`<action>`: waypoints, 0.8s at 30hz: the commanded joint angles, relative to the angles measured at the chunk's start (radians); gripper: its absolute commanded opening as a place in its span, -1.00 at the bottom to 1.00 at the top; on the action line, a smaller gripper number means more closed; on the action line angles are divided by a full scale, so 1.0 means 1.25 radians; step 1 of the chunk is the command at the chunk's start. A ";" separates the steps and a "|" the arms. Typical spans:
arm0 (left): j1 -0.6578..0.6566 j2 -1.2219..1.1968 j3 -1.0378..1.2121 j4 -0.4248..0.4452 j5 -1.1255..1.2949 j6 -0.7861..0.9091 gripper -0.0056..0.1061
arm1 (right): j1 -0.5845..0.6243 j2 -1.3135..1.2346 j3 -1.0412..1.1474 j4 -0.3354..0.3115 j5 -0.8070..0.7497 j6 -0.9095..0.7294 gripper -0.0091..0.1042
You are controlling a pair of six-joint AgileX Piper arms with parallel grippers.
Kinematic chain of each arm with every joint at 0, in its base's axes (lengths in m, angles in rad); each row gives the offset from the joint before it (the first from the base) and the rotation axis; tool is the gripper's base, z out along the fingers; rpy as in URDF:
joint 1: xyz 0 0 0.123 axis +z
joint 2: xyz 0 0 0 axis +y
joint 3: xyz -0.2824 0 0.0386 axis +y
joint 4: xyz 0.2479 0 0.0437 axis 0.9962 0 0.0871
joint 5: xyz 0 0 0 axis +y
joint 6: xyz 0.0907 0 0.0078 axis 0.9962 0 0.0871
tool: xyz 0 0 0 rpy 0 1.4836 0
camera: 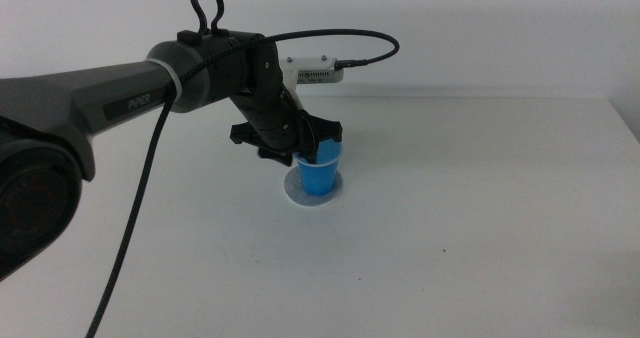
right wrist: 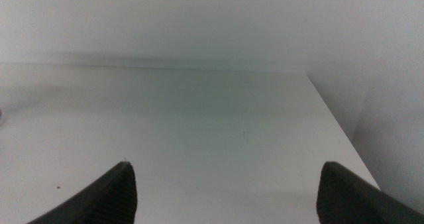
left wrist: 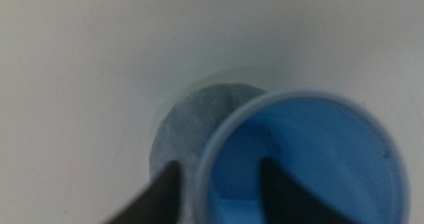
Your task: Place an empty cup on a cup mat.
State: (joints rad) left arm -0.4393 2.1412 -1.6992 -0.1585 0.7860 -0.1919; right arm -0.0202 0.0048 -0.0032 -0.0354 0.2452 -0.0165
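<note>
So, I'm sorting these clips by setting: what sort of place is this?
Probably a lab test bench: a bare white table against a plain wall, the left gripper letting go of the cup's rim on the cup mat.

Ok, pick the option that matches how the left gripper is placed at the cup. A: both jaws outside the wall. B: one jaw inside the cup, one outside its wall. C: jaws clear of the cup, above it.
B: the left gripper straddles the rim of the cup, one jaw inside, one outside over the cup mat.
</note>
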 commanded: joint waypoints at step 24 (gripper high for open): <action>0.050 -1.035 0.915 0.432 -0.342 -0.287 0.78 | 0.002 -0.004 0.003 -0.002 -0.005 -0.003 0.80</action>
State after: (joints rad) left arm -0.3794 0.8936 -0.6015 0.3617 0.3844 -0.5315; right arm -0.0202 0.0048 -0.0032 -0.0354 0.2452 -0.0165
